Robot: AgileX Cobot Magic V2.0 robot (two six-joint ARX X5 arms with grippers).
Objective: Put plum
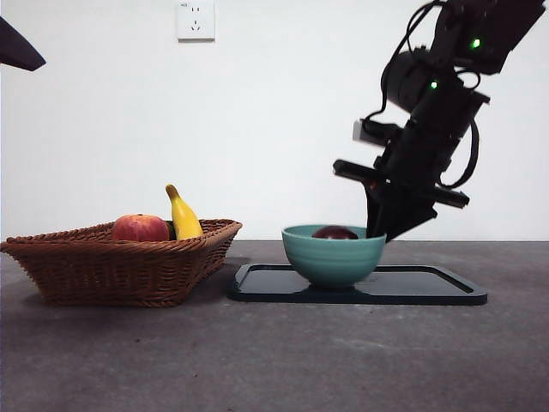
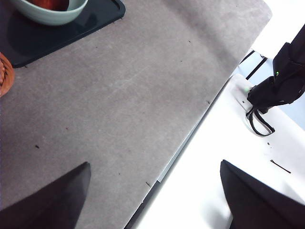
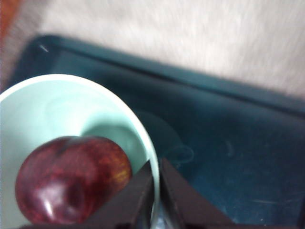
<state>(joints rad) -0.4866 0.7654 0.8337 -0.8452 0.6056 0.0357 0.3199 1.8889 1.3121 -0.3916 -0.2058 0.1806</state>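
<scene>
— Glossy maroon plum (image 3: 71,179)? Resting inside the pale green ceramic bowl (image 1: 333,255) on the dark tray (image 1: 429,287).

— Right gripper (image 3: 156,191) fingers pressed together at the rim; looks placed. Next: lifting clear.

In the front view, the pale green ceramic bowl's (image 1: 333,255) rim hides most of the dark maroon plum (image 1: 334,233).

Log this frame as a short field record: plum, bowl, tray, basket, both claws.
plum: lying in the bowl, no claw on it
bowl: teal, standing on the tray
tray: dark, flat on the table
basket: wicker, beside the tray, holds a red fruit and a banana
right claw: shut, at the bowl's rim
left claw: open, away from the bowl
</scene>
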